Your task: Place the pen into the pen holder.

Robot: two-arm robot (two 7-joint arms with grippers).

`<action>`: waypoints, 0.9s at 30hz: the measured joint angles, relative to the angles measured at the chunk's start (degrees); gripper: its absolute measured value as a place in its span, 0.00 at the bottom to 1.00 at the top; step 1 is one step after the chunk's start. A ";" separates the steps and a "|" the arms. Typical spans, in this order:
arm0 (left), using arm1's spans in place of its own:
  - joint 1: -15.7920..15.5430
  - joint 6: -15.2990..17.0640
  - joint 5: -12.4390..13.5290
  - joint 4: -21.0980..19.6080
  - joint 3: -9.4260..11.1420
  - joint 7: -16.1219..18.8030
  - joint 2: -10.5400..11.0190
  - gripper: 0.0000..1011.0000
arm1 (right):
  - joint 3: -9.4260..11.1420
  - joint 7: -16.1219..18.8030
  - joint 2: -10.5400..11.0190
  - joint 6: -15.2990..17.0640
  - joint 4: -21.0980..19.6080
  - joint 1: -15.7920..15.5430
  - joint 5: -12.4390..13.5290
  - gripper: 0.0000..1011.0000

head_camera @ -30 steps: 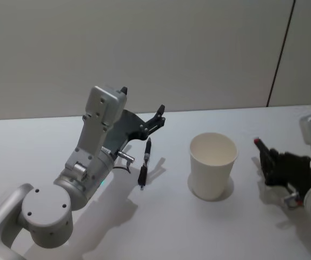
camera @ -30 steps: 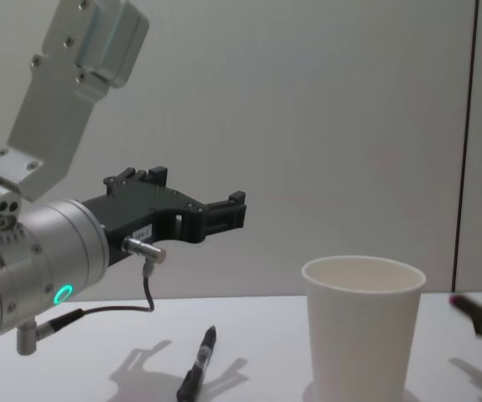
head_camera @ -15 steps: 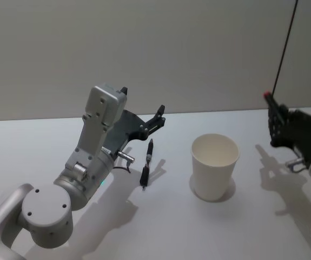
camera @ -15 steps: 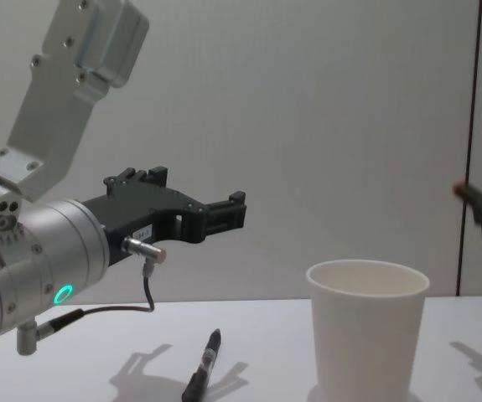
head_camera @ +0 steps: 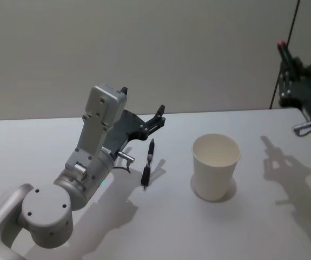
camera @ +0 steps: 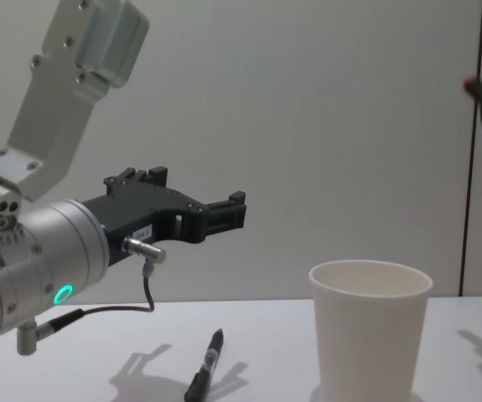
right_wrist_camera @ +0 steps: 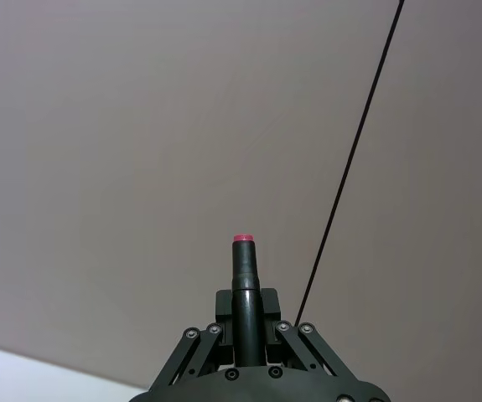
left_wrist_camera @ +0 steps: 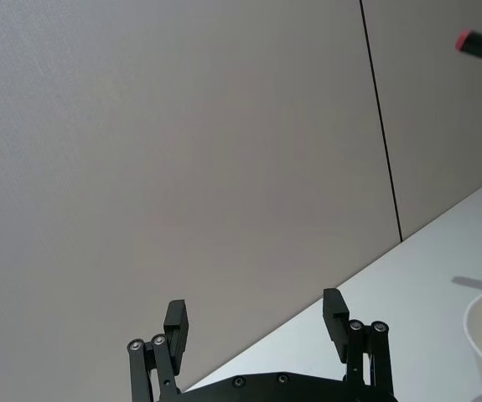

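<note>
Right gripper (right_wrist_camera: pixel 242 311) clamped the red-tipped pen (right_wrist_camera: pixel 243 268), high and well right of the pen holder (head_camera: pixel 213 179). Risk: a skewed descent could clip its rim and topple it. Left gripper (left_wrist_camera: pixel 256 311) hung wide open near a second pen (head_camera: pixel 148 161).

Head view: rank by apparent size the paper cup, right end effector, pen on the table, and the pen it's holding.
1-2. paper cup and right end effector: look alike; the end effector is high up and cut by the frame edge, so unranked.
3. table pen.
4. held pen, mostly hidden in the grip.
</note>
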 joint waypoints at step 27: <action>0.00 0.00 0.00 0.00 0.00 0.00 0.00 0.99 | -4.58 8.87 -3.58 -2.16 -0.18 -0.31 -3.50 0.19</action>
